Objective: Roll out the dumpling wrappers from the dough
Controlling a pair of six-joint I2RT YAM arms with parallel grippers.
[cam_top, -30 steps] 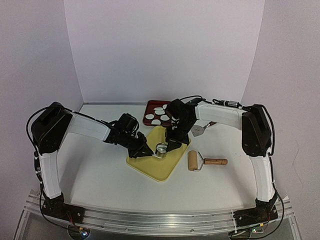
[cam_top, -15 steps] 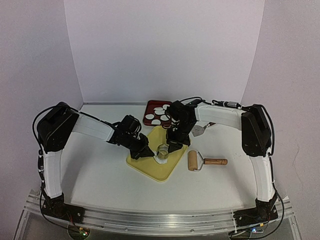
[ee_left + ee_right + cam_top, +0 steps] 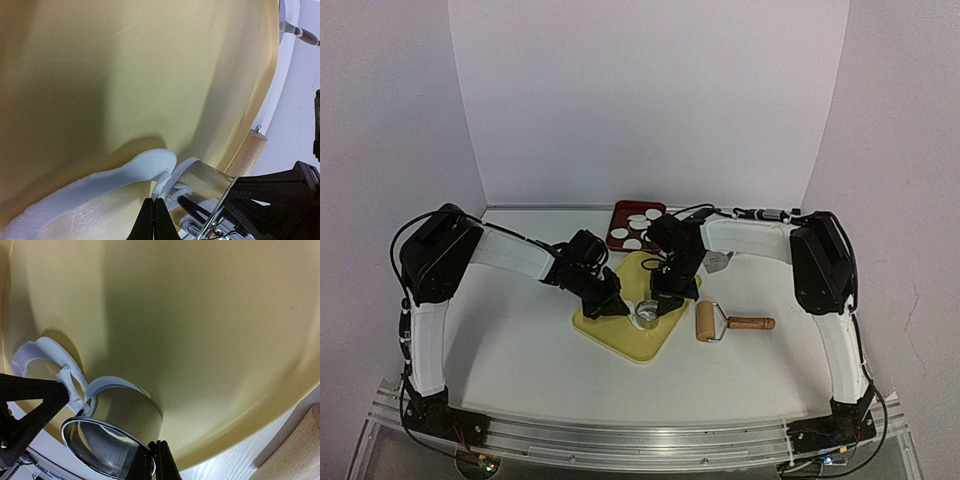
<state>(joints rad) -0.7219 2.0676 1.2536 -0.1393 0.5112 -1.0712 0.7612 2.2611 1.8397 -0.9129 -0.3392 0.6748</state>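
On the yellow board (image 3: 620, 335) stands the metal ring cutter (image 3: 647, 315), and my right gripper (image 3: 158, 442) is shut on its rim (image 3: 125, 415). A thin curled scrap of dough (image 3: 100, 180) arcs up off the board beside the cutter (image 3: 205, 182). My left gripper (image 3: 153, 201) is shut on the end of that scrap. The same scrap (image 3: 50, 352) shows left of the cutter in the right wrist view. From above, the left gripper (image 3: 616, 305) and the right gripper (image 3: 665, 303) flank the cutter. Several round dumpling wrappers (image 3: 637, 221) lie in the red tray (image 3: 617, 215).
A wooden rolling pin (image 3: 720, 322) lies on the table just right of the board. A small metal tool (image 3: 718, 262) rests behind it. The red tray sits behind the board, close to the right arm's wrist.
My left gripper has shut on the dough scrap beside the cutter. The right arm and the cutter have shifted slightly toward the near edge of the board.
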